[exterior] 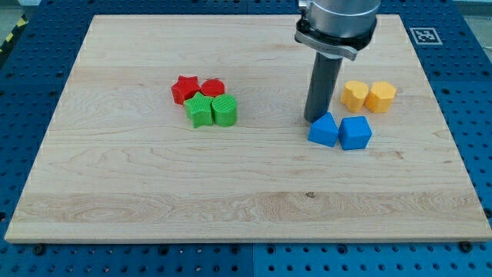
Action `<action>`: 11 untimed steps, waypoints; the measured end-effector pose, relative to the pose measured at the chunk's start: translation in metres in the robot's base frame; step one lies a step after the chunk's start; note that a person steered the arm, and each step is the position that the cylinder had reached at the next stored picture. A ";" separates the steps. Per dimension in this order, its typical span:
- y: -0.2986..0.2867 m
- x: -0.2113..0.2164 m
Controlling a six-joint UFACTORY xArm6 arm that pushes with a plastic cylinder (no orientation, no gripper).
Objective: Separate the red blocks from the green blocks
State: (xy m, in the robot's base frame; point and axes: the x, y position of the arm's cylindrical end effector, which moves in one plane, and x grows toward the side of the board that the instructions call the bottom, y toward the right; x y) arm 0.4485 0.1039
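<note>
On the pale wooden board (154, 177), left of centre, four blocks sit packed together: a red star-shaped block (184, 88) and a red block (213, 88) of unclear shape on the far side, a green star-shaped block (200, 110) and a green rounded block (225, 111) touching them on the near side. The dark rod comes down from a metal housing cut off by the view's top; my tip (314, 119) carries nothing and rests just beside the far-left edge of a blue block (324, 130), which may hide its very end. A second blue block (355, 132) adjoins it. Two yellow blocks (354, 95) (380, 97) lie farther right.
</note>
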 end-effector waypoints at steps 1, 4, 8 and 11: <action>0.000 0.000; -0.062 -0.033; -0.177 -0.032; -0.223 -0.024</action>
